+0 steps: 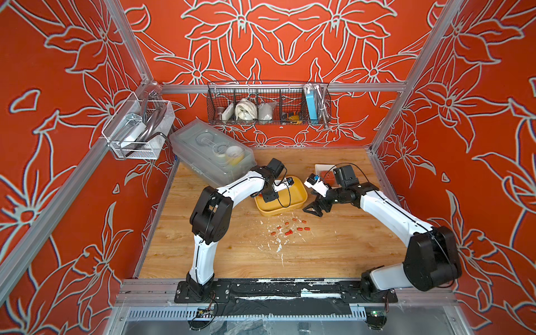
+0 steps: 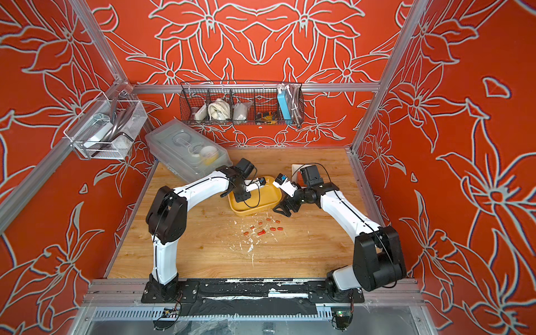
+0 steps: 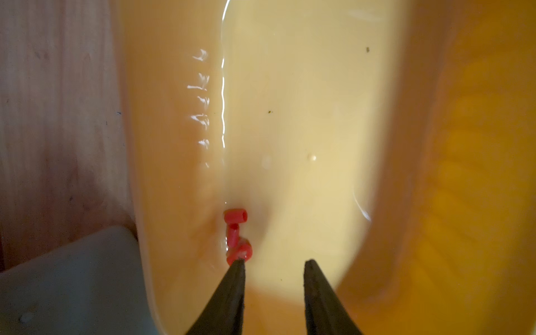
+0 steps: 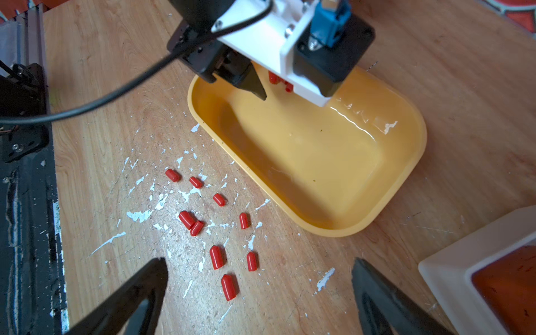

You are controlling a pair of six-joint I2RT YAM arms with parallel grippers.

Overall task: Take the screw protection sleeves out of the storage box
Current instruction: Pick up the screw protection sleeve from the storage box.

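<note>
The left gripper (image 3: 272,262) stands partly open inside the shallow yellow plastic storage box (image 3: 304,116), nothing between its fingers (one tip is above a small cluster of tiny red screw protection sleeves (image 3: 235,232)). Nine more lie on the wooden table (image 4: 290,307) beside the box, near the wide-open, empty right gripper (image 1: 312,212).

A few sleeves (image 3: 235,232) lie in the storage box (image 1: 278,211), the other sleeves (image 4: 217,257) on the table (image 1: 333,246) just before it.

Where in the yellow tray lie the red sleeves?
In the left wrist view, the small red tube sleeves cluster by the wall of the yellow plastic tray, at one jaw of the left gripper.
</note>
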